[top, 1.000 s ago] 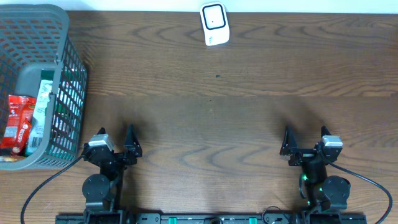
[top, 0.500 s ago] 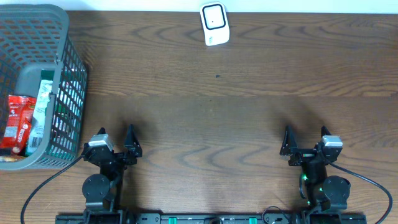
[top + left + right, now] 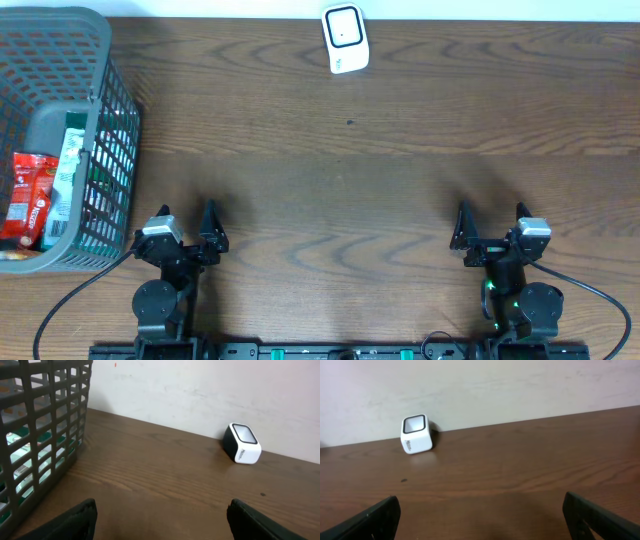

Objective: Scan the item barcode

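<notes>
Near edge of the bench (image 3: 350, 200): two empty grippers.
Both gape wide, left gripper (image 3: 186, 210) and right gripper (image 3: 490, 210); scanner (image 3: 345, 38) at far edge, basket (image 3: 118, 140) of packets (image 3: 28, 200) at left edge.

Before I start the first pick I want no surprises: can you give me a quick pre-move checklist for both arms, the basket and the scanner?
1. Left gripper open and empty: ok.
2. Right gripper open and empty: ok.
3. Basket holds items, a red packet among them: ok.
4. Scanner in view, nothing blocking it: ok.
5. Which side of the red packet carries the barcode: cannot tell.
</notes>
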